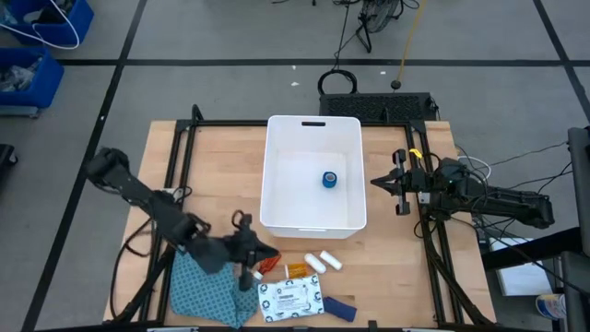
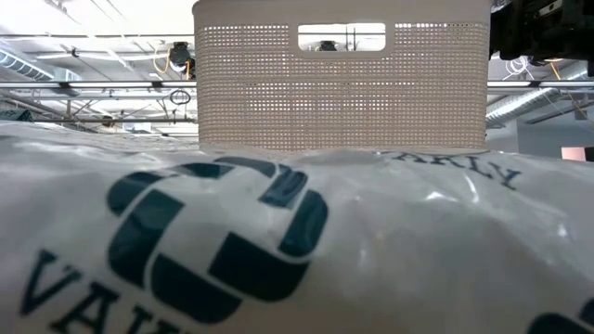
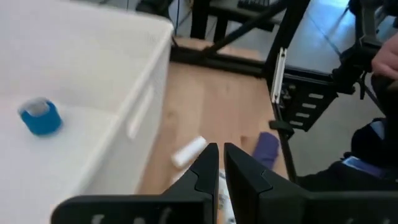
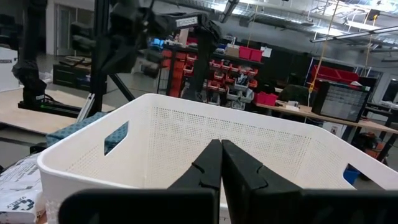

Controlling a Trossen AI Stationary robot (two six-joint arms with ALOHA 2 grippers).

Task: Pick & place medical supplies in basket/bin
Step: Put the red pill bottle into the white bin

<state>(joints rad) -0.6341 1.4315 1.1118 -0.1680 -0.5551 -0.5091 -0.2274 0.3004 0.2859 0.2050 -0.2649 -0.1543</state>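
From above, the blue tape roll [image 1: 329, 180] lay inside the white tub [image 1: 277, 175] while the left gripper [image 1: 247, 267] hovered clenched and empty over the remaining supplies, and the right wrist view showed the right gripper [image 4: 221, 163], pinched shut and empty, just beside the tub's right wall.

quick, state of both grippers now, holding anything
Left gripper: closed, holding nothing, above the supplies near the white bin.
Right gripper: closed, empty, waiting beside the bin.
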